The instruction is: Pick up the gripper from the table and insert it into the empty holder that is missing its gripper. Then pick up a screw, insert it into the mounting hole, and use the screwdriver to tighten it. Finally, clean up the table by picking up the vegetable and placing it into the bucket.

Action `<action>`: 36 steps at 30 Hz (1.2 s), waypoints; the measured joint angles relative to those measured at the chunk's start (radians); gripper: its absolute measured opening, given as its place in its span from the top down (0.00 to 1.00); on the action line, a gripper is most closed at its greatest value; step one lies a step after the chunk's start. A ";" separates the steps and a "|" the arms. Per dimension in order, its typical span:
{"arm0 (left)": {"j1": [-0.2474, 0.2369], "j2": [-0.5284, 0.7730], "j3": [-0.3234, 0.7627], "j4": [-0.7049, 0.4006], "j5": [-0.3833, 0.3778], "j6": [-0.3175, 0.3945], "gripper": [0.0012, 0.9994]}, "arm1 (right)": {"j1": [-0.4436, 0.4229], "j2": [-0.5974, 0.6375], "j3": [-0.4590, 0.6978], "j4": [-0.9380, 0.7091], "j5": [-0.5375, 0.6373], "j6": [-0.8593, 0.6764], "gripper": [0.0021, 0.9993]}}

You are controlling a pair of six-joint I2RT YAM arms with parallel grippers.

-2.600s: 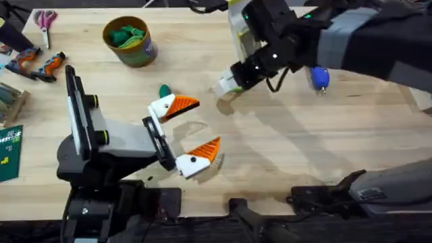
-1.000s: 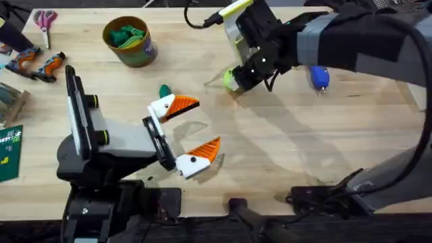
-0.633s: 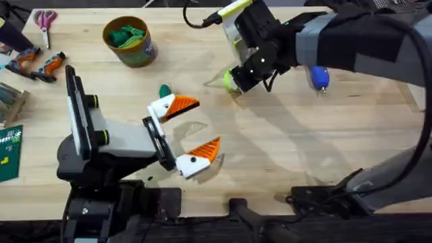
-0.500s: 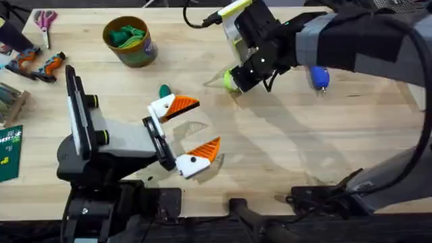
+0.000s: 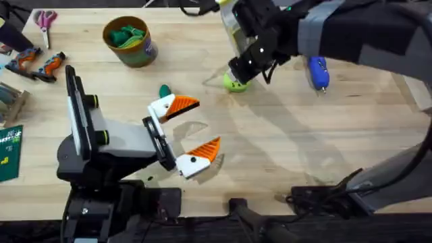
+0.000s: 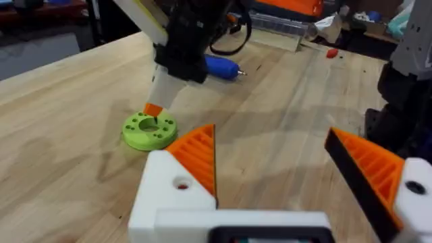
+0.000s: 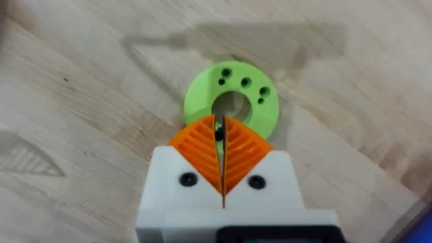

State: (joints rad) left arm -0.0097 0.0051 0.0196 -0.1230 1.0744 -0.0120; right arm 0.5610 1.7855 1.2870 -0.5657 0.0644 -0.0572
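Note:
My right gripper point(image 5: 237, 71) hangs just above the lime-green disc point(image 5: 234, 83) at the table's far middle. In the right wrist view its orange pads point(image 7: 202, 152) are shut on a small dark screw point(image 7: 218, 133) over the disc's centre hole point(image 7: 231, 104). The blue screwdriver point(image 5: 317, 73) lies to the right of it. My left gripper point(image 5: 208, 123) stands open near the table's middle; both white holders point(image 5: 162, 108) carry an orange gripper wedge point(image 5: 183, 104). A small dark green vegetable point(image 5: 164, 90) lies just behind the far finger. The olive bucket point(image 5: 138, 52) stands at the far left with green pieces inside.
Orange-handled pliers point(image 5: 40, 64) and pink scissors point(image 5: 45, 19) lie at the far left edge, with a green board point(image 5: 8, 154) at the left. The right arm point(image 5: 364, 37) spans the far right. Bare wood lies between the left gripper and the front right.
My right gripper has lifted a little and shifted toward the far side, so more of the lime-green disc now shows beneath it. The left arm has not moved.

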 joint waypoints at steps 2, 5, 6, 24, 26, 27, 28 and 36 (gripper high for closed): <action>0.000 0.000 0.000 0.000 0.000 0.000 0.01 | 0.000 0.000 0.026 -0.011 0.003 -0.004 1.00; 0.000 0.000 0.000 0.000 0.000 0.000 0.01 | 0.000 0.000 0.051 -0.023 0.003 -0.006 1.00; 0.000 0.000 0.000 0.000 0.000 0.000 0.01 | 0.001 0.000 0.057 -0.028 0.003 -0.007 1.00; 0.000 0.000 0.000 0.000 0.000 0.000 0.01 | 0.005 0.000 0.398 -0.402 -0.067 -0.034 1.00; 0.000 0.000 0.000 0.000 0.000 0.000 0.02 | 0.011 0.000 0.438 -0.430 -0.081 -0.036 1.00; 0.000 0.000 0.000 0.000 0.000 0.000 0.01 | 0.015 0.000 0.460 -0.444 -0.086 -0.040 1.00; 0.000 0.000 0.000 0.000 0.000 0.000 0.01 | 0.021 0.000 0.481 -0.459 -0.089 -0.042 1.00; 0.000 0.000 0.000 0.000 0.000 0.000 0.01 | 0.113 -0.001 0.645 -0.555 -0.102 -0.056 1.00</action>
State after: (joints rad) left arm -0.0097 0.0051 0.0196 -0.1230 1.0744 -0.0120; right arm 0.6742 1.7847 1.9316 -1.1202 -0.0376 -0.1131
